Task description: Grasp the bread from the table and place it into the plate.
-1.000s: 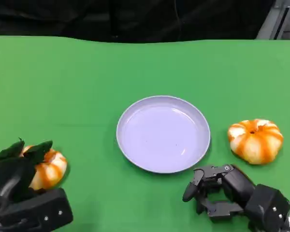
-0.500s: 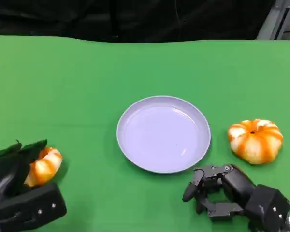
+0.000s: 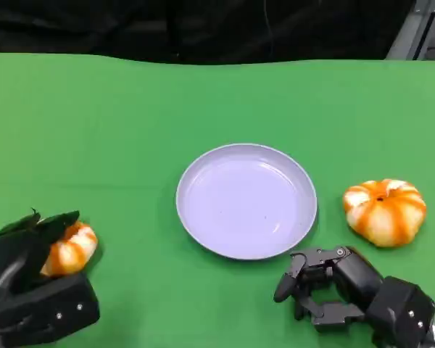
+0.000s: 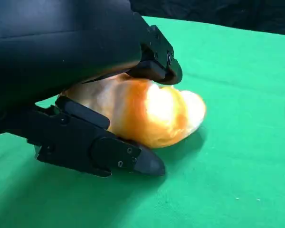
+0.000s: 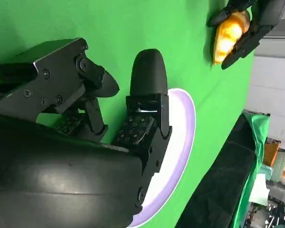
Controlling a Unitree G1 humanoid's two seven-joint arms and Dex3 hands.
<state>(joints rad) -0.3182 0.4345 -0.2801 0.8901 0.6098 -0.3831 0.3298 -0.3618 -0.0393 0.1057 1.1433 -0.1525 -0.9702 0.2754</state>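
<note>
From the head view, we see the lavender plate (image 3: pixel 246 201) lying at the middle of the green table (image 3: pixel 130 123) with nothing in it. Our left hand (image 3: pixel 30 279) sits at the near left edge, its fingers (image 3: pixel 47 226) wrapped over an orange-and-white bread (image 3: pixel 71 249) that lies well to the left of the plate. A second bread (image 3: pixel 384 211), pumpkin-shaped, rests on the cloth just right of the plate, untouched. Our right hand (image 3: pixel 341 286) is near the plate's front right rim, fingers curled in and holding nothing.

In the left wrist view, we see the left hand (image 4: pixel 80 90) clamped on the bread (image 4: pixel 152 111): fingers (image 4: pixel 156 61) press on its top while the thumb lies under it along the cloth. Whether the bread touches the table (image 4: pixel 237 180) we cannot tell.

In the right wrist view, the right hand (image 5: pixel 109 123) has its fingers (image 5: pixel 149 80) bent inward with nothing between them, beside the plate (image 5: pixel 183 142), whose visible part is bare. Farther off, the left hand (image 5: pixel 256 19) grips the bread (image 5: pixel 230 31).
</note>
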